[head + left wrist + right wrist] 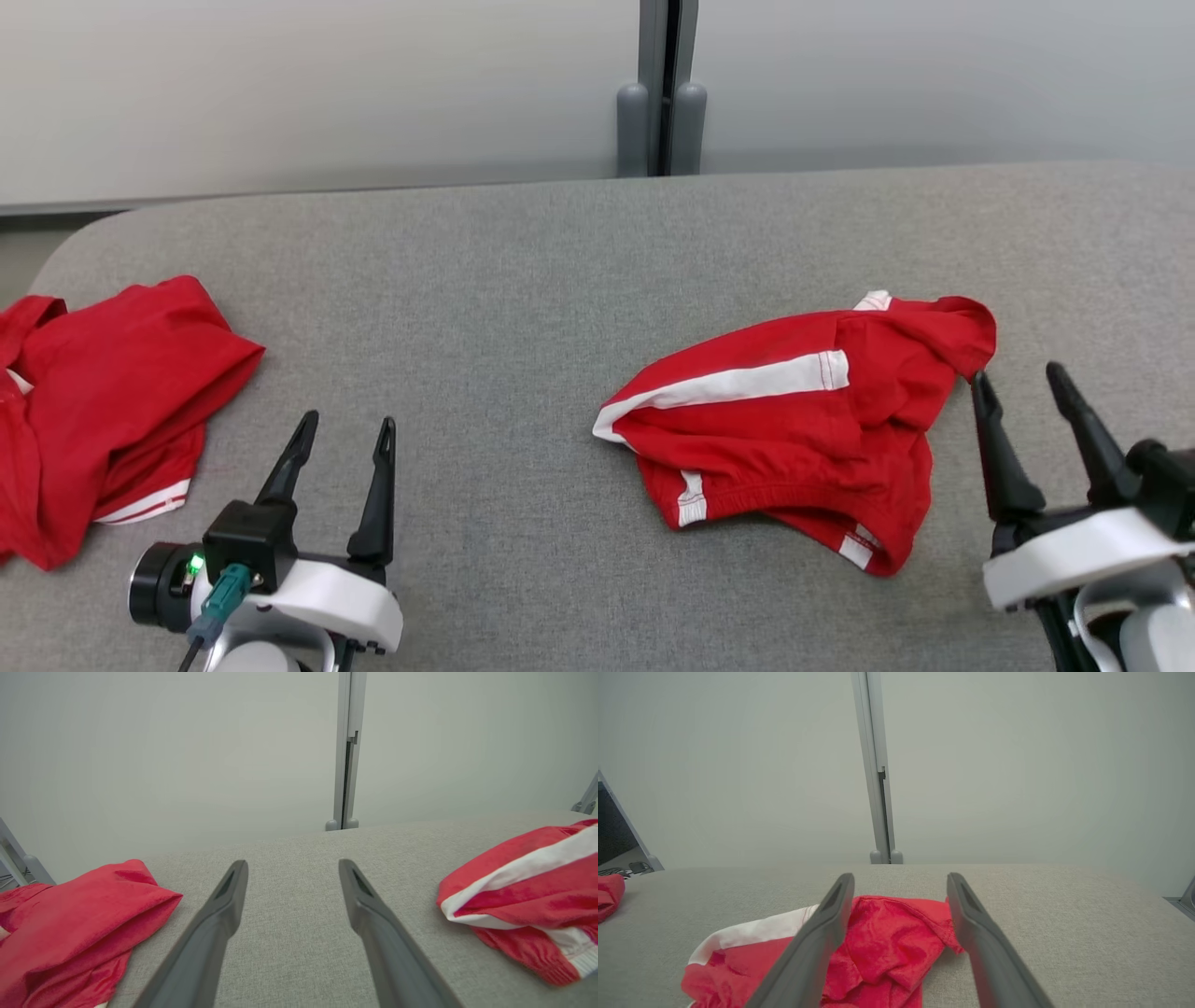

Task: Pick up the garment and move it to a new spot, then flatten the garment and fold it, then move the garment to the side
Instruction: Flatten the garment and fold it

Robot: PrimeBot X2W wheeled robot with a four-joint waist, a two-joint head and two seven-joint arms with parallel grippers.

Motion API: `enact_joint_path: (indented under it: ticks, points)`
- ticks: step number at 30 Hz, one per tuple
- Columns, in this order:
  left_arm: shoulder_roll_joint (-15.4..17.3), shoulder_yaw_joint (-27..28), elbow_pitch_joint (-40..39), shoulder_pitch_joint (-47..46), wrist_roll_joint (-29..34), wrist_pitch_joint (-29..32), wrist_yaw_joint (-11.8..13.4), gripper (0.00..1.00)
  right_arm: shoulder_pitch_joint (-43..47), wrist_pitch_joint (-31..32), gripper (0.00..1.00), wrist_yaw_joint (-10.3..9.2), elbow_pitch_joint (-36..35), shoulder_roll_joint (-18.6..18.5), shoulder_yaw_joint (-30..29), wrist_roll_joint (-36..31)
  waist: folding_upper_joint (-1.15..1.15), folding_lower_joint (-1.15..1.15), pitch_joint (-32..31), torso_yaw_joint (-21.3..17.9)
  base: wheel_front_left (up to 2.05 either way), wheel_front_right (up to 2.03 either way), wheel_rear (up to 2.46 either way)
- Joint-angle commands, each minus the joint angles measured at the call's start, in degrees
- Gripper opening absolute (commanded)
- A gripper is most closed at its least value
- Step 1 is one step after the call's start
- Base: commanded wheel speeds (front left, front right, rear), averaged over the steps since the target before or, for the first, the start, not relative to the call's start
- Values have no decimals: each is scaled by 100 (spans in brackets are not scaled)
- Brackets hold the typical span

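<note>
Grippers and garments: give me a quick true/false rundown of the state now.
1. The left gripper and right gripper are both open. True.
2. The right gripper holds the right garment. False: it is open by the garment's edge, gripping nothing.
3. Two red garments lie on the table, the left garment apart from the right one. True.
4. The left gripper touches a garment. False: it is over bare table between them.
5. The right garment is spread flat. False: it is bunched.

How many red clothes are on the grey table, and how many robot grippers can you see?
Red garments: 2, the striped garment and the left garment
Grippers: 2, the left gripper and the right gripper
Total: 4
</note>
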Motion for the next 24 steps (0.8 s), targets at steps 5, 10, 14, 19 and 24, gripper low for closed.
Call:
enact_joint_path:
  ticks: [5,10,14,19,24]
  points:
    - [128,11,-87,326,-84,58,64,100,612,266,100,0,-572,146,16,-137,0,0,-374,-69,0,0,0]
    - [203,-7,-201,541,-116,159,114,100,1021,520,100,0,-967,288,-36,-212,0,0,-541,-95,0,0,0]
    - [262,-17,-289,654,-139,233,150,100,1199,648,100,0,-1115,344,-52,-235,0,0,-602,-110,0,0,0]
    - [297,-37,-369,695,-146,291,172,100,1272,717,100,0,-1173,376,-79,-259,0,0,-611,-107,0,0,0]
    - [323,-63,-425,717,-134,333,208,100,1280,751,100,0,-1184,391,-92,-268,0,0,-603,-101,0,0,0]
